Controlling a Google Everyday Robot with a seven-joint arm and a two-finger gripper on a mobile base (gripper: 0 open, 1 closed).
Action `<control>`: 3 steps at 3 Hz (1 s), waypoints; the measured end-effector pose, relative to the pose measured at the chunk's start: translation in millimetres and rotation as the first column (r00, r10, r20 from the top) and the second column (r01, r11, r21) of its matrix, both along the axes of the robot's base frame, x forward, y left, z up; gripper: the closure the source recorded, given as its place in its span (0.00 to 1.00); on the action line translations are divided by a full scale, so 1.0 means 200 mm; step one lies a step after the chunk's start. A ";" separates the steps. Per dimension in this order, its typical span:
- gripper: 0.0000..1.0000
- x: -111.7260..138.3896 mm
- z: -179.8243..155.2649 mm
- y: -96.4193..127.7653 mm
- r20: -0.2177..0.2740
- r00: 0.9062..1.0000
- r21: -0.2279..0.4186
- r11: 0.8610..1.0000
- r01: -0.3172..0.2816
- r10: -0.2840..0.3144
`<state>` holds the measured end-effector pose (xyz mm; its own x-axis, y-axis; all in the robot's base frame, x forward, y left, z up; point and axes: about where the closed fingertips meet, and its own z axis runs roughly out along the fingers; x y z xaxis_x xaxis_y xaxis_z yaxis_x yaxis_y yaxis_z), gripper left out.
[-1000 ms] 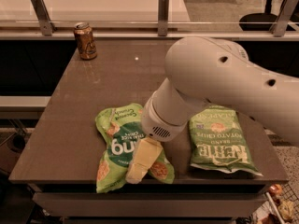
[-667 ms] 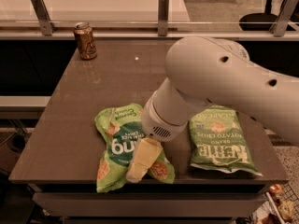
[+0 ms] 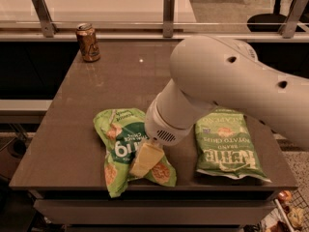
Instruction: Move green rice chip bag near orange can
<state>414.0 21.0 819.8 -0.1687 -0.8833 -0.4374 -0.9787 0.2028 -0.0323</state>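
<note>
The green rice chip bag (image 3: 120,146) lies wrinkled on the near left part of the grey table (image 3: 120,81), with white lettering and chip pictures showing. The orange can (image 3: 88,42) stands upright at the table's far left corner, well away from the bag. My gripper (image 3: 145,159) hangs from the big white arm (image 3: 231,81) and sits on the bag's right half; one pale finger (image 3: 146,158) lies over the foil. The arm hides the rest of the gripper.
A flatter green potato chips bag (image 3: 228,146) lies at the near right of the table. A railing with metal posts (image 3: 168,8) runs behind the far edge. An office chair (image 3: 270,13) stands at the back right.
</note>
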 end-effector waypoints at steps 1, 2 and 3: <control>0.88 0.00 0.01 0.00 0.000 1.000 0.000 1.000 0.000 0.000; 1.00 0.00 0.02 0.00 0.003 1.000 -0.001 1.000 -0.002 0.002; 1.00 0.00 0.04 0.00 0.006 1.000 -0.015 1.000 0.000 0.000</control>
<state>413.7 21.4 828.8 -0.1661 -0.8897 -0.4253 -0.9785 0.2022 -0.0408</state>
